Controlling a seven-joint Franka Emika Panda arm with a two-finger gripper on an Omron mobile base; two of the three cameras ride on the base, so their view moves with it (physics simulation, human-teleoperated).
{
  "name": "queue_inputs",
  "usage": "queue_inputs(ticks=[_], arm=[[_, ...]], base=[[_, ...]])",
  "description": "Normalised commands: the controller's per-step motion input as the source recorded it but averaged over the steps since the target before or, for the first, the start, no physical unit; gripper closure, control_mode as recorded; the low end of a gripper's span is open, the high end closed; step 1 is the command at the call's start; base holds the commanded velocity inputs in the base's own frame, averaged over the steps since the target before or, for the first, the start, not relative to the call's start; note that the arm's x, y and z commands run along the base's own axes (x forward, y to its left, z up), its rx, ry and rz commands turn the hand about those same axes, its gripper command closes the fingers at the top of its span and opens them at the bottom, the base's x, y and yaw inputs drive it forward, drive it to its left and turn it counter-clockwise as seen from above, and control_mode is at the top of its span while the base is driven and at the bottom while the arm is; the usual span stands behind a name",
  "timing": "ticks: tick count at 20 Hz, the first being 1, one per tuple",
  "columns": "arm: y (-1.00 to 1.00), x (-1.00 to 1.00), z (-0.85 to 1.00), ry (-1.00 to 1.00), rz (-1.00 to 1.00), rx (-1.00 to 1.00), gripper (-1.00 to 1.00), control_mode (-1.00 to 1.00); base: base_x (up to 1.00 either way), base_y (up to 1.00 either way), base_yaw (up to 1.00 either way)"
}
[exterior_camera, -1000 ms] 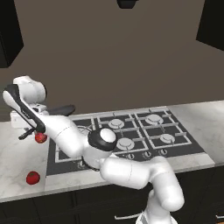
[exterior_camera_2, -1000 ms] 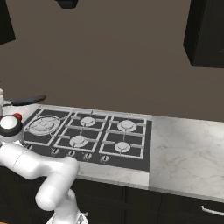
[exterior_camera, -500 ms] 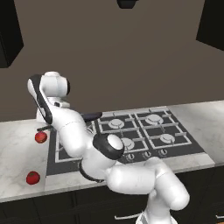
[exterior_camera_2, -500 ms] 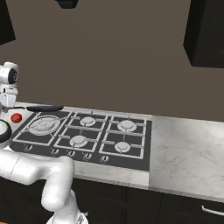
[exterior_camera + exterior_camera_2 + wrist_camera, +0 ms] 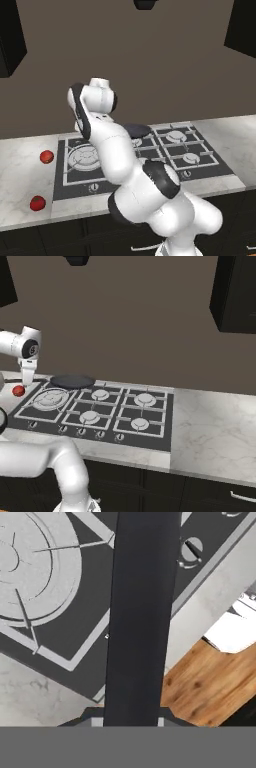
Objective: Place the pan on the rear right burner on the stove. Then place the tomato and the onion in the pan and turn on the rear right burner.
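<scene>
Now lifted clear off the counter and swinging over the stove (image 5: 125,428), pan (image 5: 71,380) hanging out past the gripper (image 5: 26,379), fingers clamped tight on its handle (image 5: 140,617), rear right burner (image 5: 145,399) next, well off to the far side.

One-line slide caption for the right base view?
Gripper shut on the pan handle, carrying it over the stove rear left.

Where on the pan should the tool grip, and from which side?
By the long black handle, pinched across its width from above. It is narrow and straight, unlike the wide pan body; the tool is shut on it there now.
</scene>
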Motion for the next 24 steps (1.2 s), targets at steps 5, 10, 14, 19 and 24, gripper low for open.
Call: queue_inputs(ticks=[5,10,14,19,24], arm=[[-0.69,0.0,0.25,-0.14,-0.07,0.06,1.0,-1.0],[-0.66,0.0,0.02,-0.09,-0.06,0.04,1.0,-1.0],[-0.58,0.04,0.0,-0.08,-0.07,0.0,1.0,-1.0],[-0.42,0.23,0.0,-0.04,-0.12,0.0,1.0,-1.0],[-0.4,0.38,0.0,0.0,-0.13,0.0,1.0,-1.0]], base=[[0.0,0.0,0.0],[0.0,0.0,0.0],[0.0,0.0,0.0],[0.0,0.0,0.0],[0.0,0.0,0.0]])
